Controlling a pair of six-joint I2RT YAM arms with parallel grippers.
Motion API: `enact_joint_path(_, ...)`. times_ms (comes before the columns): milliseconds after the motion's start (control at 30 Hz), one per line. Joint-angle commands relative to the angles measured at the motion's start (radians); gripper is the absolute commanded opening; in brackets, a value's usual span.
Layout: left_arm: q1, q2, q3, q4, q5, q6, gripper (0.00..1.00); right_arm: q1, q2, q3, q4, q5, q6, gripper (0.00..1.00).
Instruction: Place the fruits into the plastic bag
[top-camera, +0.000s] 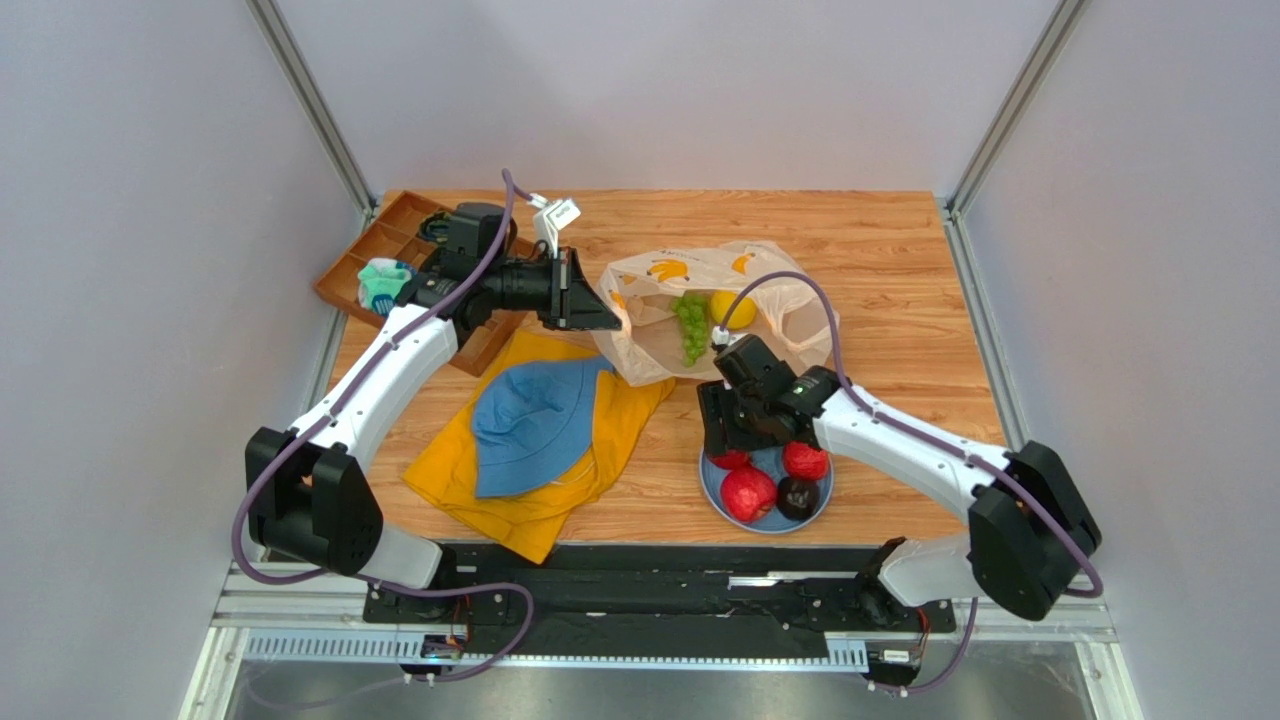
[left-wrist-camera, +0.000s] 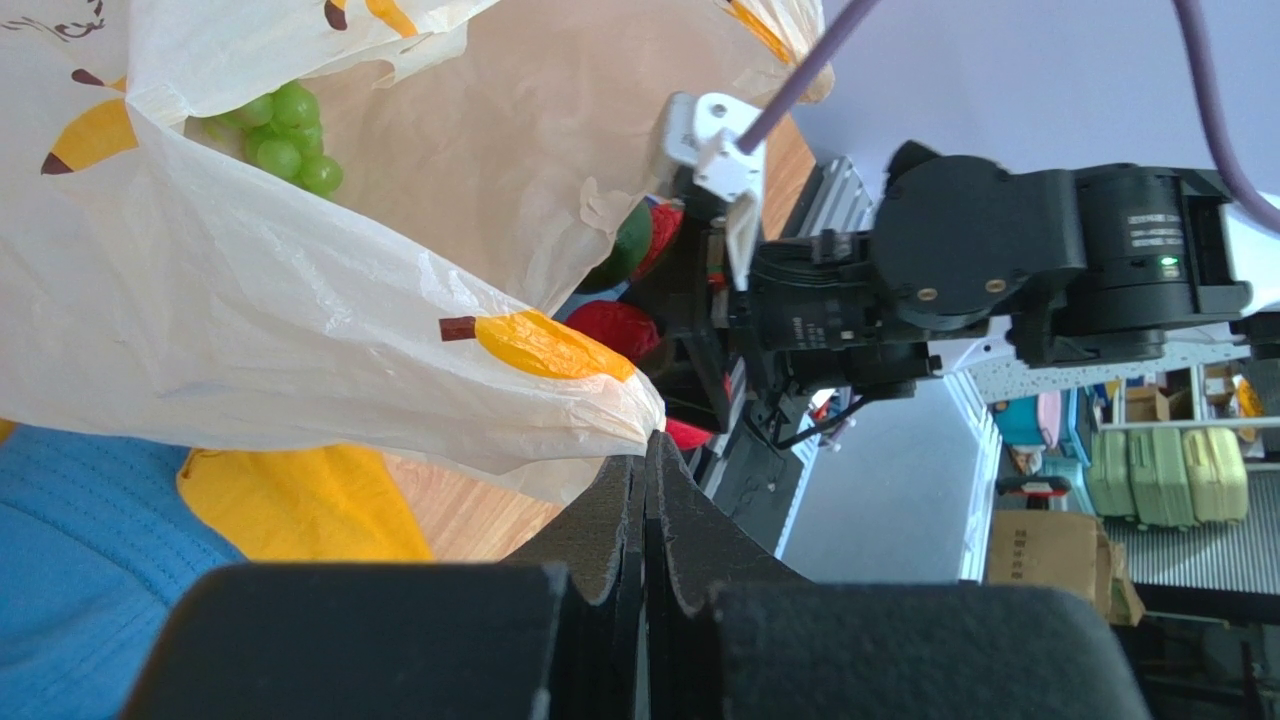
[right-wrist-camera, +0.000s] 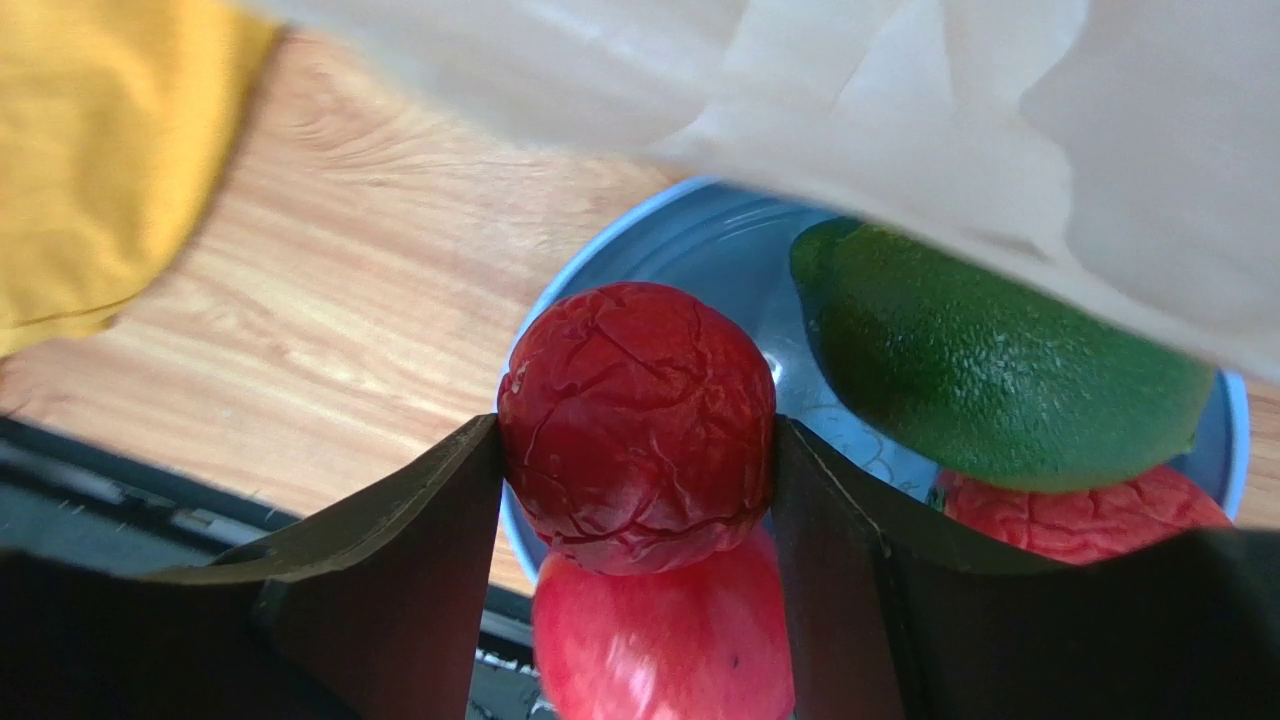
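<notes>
Grippers divide labour: left gripper (left-wrist-camera: 649, 453) pinches plastic bag (left-wrist-camera: 226, 300) open for loading; right gripper (right-wrist-camera: 639, 443) clasps red fruit (right-wrist-camera: 639, 398) over near-edge plate (right-wrist-camera: 703, 248).

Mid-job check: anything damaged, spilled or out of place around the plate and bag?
The red fruit clamped in the right gripper has cracked, wrinkled skin; a second red fruit on the blue plate looks wrinkled too. Nothing is spilled: the grapes and lemon lie inside the plastic bag, its edge pinched by the left gripper.

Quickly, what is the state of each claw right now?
Left claw: closed, pinching the edge of the plastic bag.
Right claw: closed around a wrinkled red fruit.
</notes>
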Motion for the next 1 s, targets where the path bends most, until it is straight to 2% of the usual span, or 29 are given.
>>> enact_joint_path(0, 0.005, -0.009, 0.044, 0.017, 0.025, 0.010, 0.00, 0.001, -0.119, 0.006, 0.012, -0.051, -0.060, 0.25)
enact_joint_path(333, 0.005, -0.004, 0.050, 0.000, 0.010, 0.028, 0.00, 0.000, -0.256, 0.111, 0.029, -0.278, -0.163, 0.23)
enact_joint_path(667, 0.005, -0.002, 0.053, -0.003, 0.013, 0.026, 0.00, -0.078, -0.216, 0.266, 0.145, -0.387, -0.126, 0.23)
enact_joint_path(967, 0.005, -0.010, 0.057, -0.018, -0.009, 0.045, 0.00, -0.124, -0.069, 0.377, 0.178, -0.197, -0.149, 0.22)
